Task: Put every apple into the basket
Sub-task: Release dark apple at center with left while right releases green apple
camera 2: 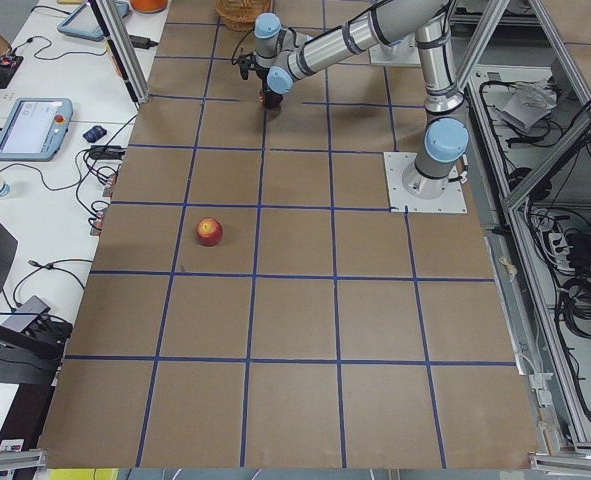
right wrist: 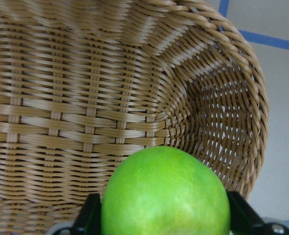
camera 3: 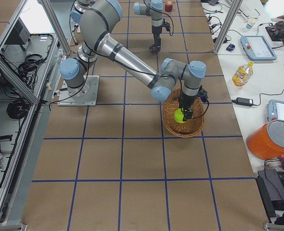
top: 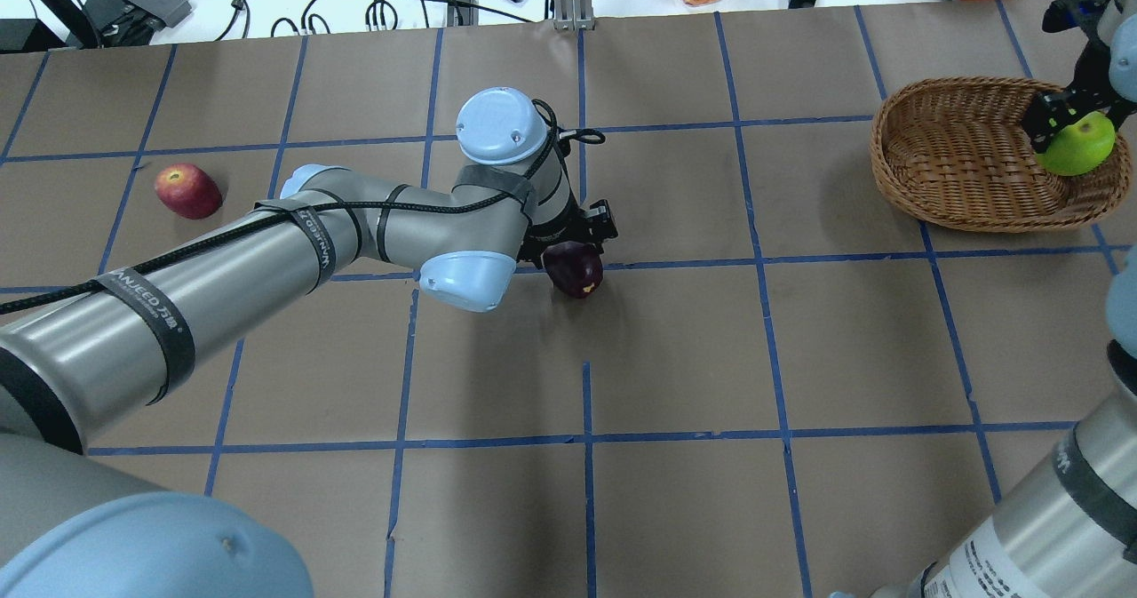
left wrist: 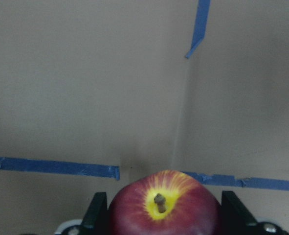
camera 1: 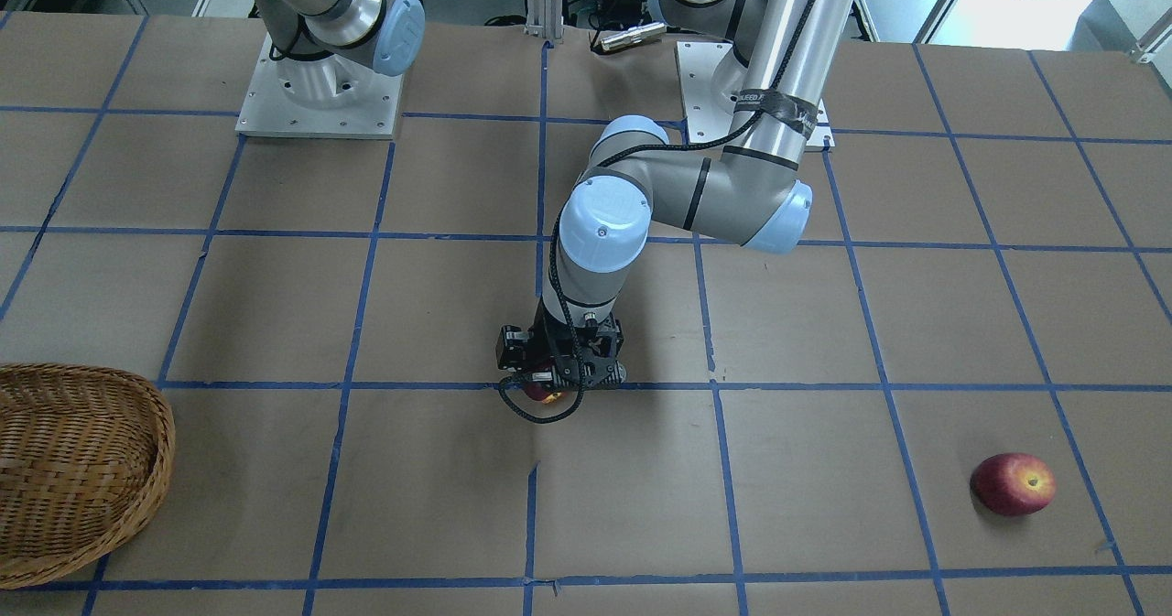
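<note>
The grey left arm (top: 266,260) reaches forward with its elbow bent and its wrist pointing down. Its black left end effector (left wrist: 163,220) grips a dark maroon apple (top: 575,267). The right arm (camera 3: 127,60) stretches far out, its right end effector (right wrist: 165,218) clamped on a lime-green apple (top: 1077,143).

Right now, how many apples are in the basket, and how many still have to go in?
Done: none; no apple lies loose in the basket yet. In hand: the right pincer holds the green apple just over the basket, and the left pincer is closed around the dark apple in the middle of the table. Left: the red apple lies alone at the far end, untouched.
</note>
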`<state>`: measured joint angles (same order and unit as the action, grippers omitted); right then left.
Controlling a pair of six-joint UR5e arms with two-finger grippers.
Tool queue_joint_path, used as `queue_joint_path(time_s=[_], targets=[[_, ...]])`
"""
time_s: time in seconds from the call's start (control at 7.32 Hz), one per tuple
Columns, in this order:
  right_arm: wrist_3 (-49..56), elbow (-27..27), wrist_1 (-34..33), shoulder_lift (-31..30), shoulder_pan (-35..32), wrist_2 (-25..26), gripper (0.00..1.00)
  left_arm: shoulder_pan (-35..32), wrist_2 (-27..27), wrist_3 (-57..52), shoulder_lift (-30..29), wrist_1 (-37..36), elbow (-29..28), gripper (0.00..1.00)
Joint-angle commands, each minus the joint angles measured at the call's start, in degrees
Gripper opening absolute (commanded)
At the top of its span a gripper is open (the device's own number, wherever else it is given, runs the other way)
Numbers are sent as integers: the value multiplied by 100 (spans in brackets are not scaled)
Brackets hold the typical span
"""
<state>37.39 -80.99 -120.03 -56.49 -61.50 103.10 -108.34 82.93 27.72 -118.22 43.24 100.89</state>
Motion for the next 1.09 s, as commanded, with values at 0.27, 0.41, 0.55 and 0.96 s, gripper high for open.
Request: queue_joint_path(time_s=[0.27, 0.41, 0.55, 0.96], targets=[[128, -31, -284, 393, 111, 9, 67, 715, 30, -806, 973, 1436, -375, 100], [119, -31, -275, 393, 111, 0, 100, 1066, 30, -1490, 1185, 2173, -690, 100], [119, -5, -223, 367, 111, 26, 100, 1383, 30, -1932, 1309, 2902, -1006, 100], [84, -13, 178, -34, 68, -52, 100, 2472, 197, -3557, 1268, 3148, -1334, 100]])
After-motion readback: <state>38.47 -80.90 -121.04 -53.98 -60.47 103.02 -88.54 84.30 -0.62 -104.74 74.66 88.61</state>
